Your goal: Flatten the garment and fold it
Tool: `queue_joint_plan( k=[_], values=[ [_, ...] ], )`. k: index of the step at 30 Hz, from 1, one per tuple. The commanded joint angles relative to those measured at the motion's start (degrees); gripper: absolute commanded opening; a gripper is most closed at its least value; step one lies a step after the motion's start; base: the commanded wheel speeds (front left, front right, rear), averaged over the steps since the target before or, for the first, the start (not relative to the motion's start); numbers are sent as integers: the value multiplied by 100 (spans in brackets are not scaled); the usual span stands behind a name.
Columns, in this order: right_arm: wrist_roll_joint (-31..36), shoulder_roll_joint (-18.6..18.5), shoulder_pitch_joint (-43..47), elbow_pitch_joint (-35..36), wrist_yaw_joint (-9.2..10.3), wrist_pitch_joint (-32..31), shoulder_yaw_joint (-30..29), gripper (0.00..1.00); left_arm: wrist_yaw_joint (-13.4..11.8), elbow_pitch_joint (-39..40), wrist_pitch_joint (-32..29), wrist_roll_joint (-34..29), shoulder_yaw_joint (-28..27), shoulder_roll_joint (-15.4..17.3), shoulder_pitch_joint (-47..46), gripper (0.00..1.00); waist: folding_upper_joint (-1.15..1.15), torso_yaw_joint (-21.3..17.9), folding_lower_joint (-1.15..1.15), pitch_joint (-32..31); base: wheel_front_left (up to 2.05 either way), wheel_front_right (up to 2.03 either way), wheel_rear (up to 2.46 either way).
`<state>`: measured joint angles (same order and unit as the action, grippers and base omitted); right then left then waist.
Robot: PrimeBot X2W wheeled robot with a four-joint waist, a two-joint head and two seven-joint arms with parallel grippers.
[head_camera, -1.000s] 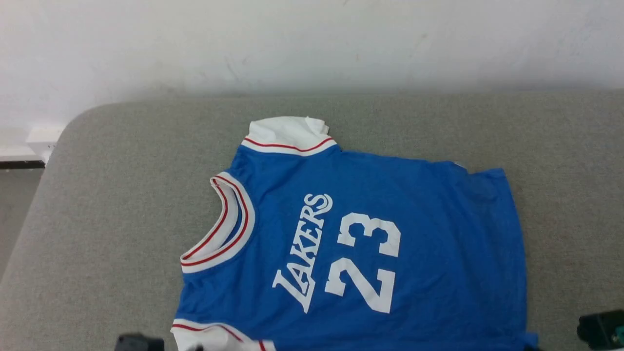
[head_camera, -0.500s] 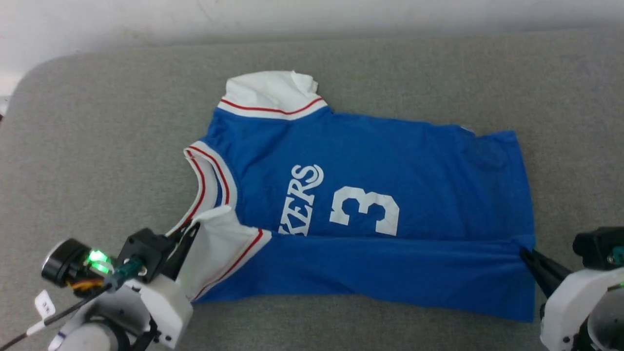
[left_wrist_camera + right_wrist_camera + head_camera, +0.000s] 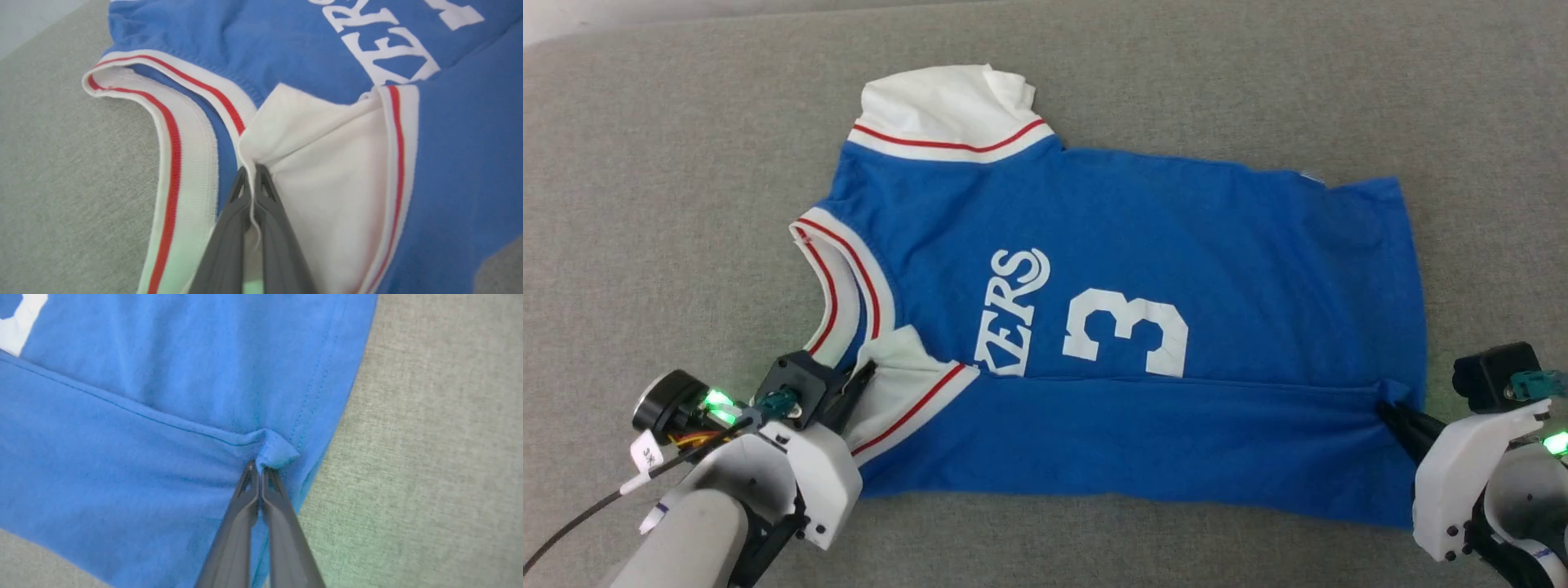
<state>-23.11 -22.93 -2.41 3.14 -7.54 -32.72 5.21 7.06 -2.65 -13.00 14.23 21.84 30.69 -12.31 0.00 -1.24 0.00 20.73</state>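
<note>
Arms angle in low; my left gripper [image 3: 862, 377] pinches the white sleeve [image 3: 327, 171] of the shirt [image 3: 1143, 220], my right gripper [image 3: 1390, 412] its hem corner [image 3: 274, 452]. Shirt lies ahead of both fingertips, on grey cushion [image 3: 670, 180].

Grey fabric table [image 3: 686, 163] w/ blue garment [image 3: 1176, 245] lying on it, neck twd L, near edge folded over front

The head camera looked steeply down over the whole garment [image 3: 1127, 269]. The left wrist camera sat close behind its fingers [image 3: 229, 241] at the folded sleeve [image 3: 327, 179], the right at the hem corner [image 3: 278, 453]; the head view shared both.
</note>
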Motion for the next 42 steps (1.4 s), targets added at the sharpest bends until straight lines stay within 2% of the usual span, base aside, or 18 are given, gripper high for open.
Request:
queue_joint_plan(
  k=[1,7,8,9,11,14,15,16,17,18,23,31,35,38,42],
  values=[
    [-22,7,-19,-138,5,-62,67,0,24,-127,-30,15,46,2,-43,0,0,24,0,15,0,0,0],
    [-86,19,-118,-350,5,-83,135,0,33,-619,138,244,162,-108,-285,0,0,90,0,27,0,0,0],
    [-108,38,-134,-373,5,-74,133,18,33,-662,187,286,151,-139,-304,0,0,94,0,15,0,0,0],
    [-120,51,-153,-382,5,-35,122,100,22,-694,241,330,128,-177,-316,0,0,99,0,-6,0,0,0],
    [-156,40,-182,-386,5,40,149,100,-35,-741,326,388,78,-232,-314,19,0,99,0,-74,0,0,0],
    [-239,52,-165,-313,5,154,133,100,-152,-722,491,549,-55,-335,-232,39,0,91,0,-223,0,0,0],
    [-259,50,-136,-270,5,180,119,100,-197,-687,546,599,-104,-361,-190,49,0,89,0,-289,0,0,0],
    [-273,49,-101,-206,5,217,94,100,-246,-635,597,673,-167,-395,-133,76,0,85,0,-348,0,0,0],
    [-283,63,-59,-130,5,265,46,100,-298,-566,652,745,-231,-426,-66,94,0,81,0,-407,0,0,0],
    [-278,82,-6,-49,5,312,-13,100,-360,-484,718,796,-295,-448,8,100,0,77,0,-465,0,0,0],
    [20,302,327,438,5,829,-450,100,-826,53,1285,932,-695,-581,508,100,0,60,0,-719,0,0,0],
    [975,1169,1002,973,5,2381,-999,100,-1602,742,2436,738,-1147,-848,1497,100,0,75,0,-1035,0,0,0],
    [1429,1613,1252,968,5,3083,-1165,100,-1918,908,2718,535,-1279,-1048,1920,100,0,101,0,-1117,0,0,0],
    [1640,1800,1384,909,5,3420,-1213,100,-2031,930,2771,395,-1308,-1142,2196,100,0,117,0,-1129,0,0,0],
    [1780,1899,1430,809,5,3553,-1221,100,-1951,750,2637,339,-1188,-1065,2324,100,0,129,0,-1101,0,0,0]
  ],
)
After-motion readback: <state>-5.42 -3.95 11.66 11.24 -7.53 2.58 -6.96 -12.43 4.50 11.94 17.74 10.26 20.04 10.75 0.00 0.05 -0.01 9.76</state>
